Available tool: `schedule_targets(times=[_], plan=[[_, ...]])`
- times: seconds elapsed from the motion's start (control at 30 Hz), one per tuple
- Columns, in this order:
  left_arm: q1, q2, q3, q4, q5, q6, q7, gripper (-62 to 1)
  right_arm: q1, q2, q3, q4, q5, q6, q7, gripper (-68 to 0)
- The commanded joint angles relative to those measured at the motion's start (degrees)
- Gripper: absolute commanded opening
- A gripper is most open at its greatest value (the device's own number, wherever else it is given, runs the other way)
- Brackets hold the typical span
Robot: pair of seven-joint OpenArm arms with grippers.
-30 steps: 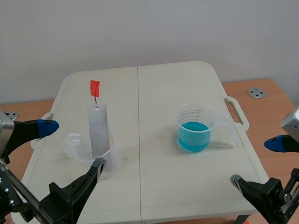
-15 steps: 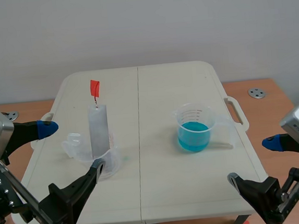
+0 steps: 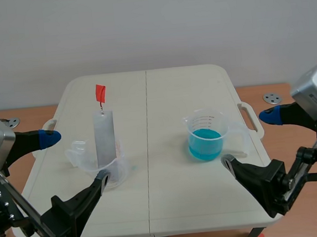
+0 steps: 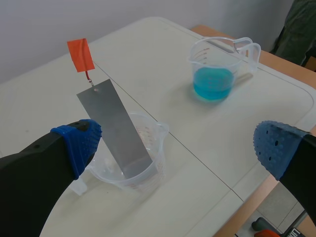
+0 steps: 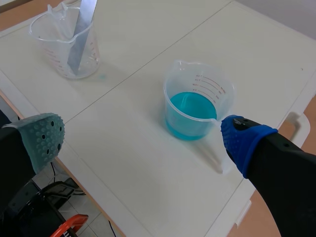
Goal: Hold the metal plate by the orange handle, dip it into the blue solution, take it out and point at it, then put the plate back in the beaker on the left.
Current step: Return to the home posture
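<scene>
The grey metal plate [image 3: 104, 137] stands tilted in the clear beaker [image 3: 99, 165] on the table's left half, and its orange handle [image 3: 100, 92] sticks up above it. A clear beaker of blue solution [image 3: 206, 135] sits on the right half. My left gripper [image 3: 77, 158] is open, raised beside the left beaker. In the left wrist view the plate [image 4: 114, 129] and handle [image 4: 80, 54] lie ahead of its left finger. My right gripper [image 3: 249, 138] is open just right of the blue beaker [image 5: 195, 106], which lies ahead between its fingers.
The white folding table [image 3: 171, 195] has a seam down its middle and side handles [image 3: 253, 118]. It stands on a brown wooden surface with a silver disc at each side [image 3: 271, 98] [image 3: 11, 121]. Bare tabletop lies between the two beakers.
My right arm has risen and come inward toward the blue beaker. The left arm, the plate and both beakers have stayed where they were.
</scene>
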Motion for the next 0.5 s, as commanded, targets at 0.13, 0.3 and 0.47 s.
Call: schedule_targets(times=[0.13, 0.3, 0.47], plan=[[0.0, -0.2, -0.3, 0.4, -0.4, -0.1, -1.2, 1.4, 0.1, 0.0, 0.6, 0.2, 0.6, 0.0, 2.2, -1.2], [0.0, -0.2, -0.3, 0.4, -0.4, -0.1, -1.2, 1.4, 0.1, 0.0, 0.6, 0.2, 0.6, 0.0, 2.1, -1.2], [0.0, -0.2, -0.3, 0.4, -0.4, -0.1, -1.2, 1.4, 0.1, 0.0, 0.6, 0.2, 0.3, 0.0, 2.1, -1.2]])
